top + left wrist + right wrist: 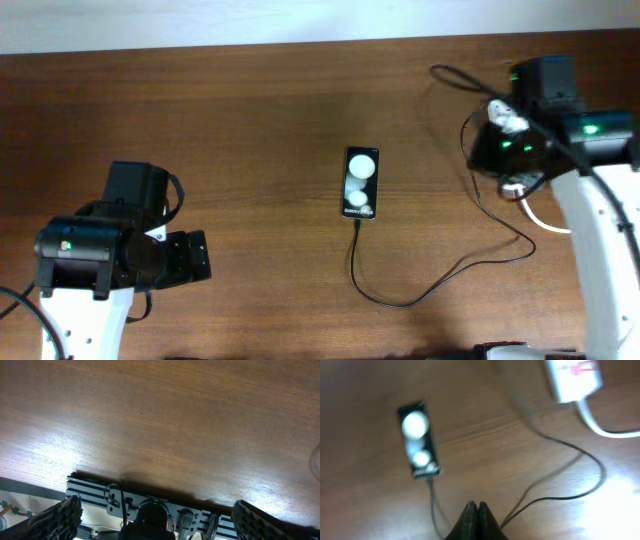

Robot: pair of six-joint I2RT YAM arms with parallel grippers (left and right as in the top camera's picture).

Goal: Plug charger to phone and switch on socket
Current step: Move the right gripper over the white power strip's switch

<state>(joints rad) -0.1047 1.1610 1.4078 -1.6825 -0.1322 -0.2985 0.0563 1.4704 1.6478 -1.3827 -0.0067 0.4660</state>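
We read the task as 2 steps, and the 1st looks done. The phone (360,183) lies flat near the middle of the tabletop (250,120), its 2 white spots facing up. The charger (400,304) meets its 6 o'clock end, and from the overhead view the tip seems seated in the port, though the joint is too small to be sure. From there the thin black cable loops toward 5 o'clock, then climbs toward 2 o'clock, where it passes under the right arm.

The socket (572,382) sits at about 2 o'clock from the phone, well apart from it and mostly covered by that arm in the overhead view. The right wrist view shows one end with red marks and the thick white cord (600,425) leaving it (that picture is blurred). We cannot tell whether the switch is on, or whether the plug end is in the strip.

The right fingers (470,520) are pressed together with nothing between them. We judge that a fit shape for pushing a switch. The left fingers (65,515) are spread wide and empty, parked at 8 o'clock over bare wood.

What is left, as we judge it, is the 2nd step: pressing the switch.
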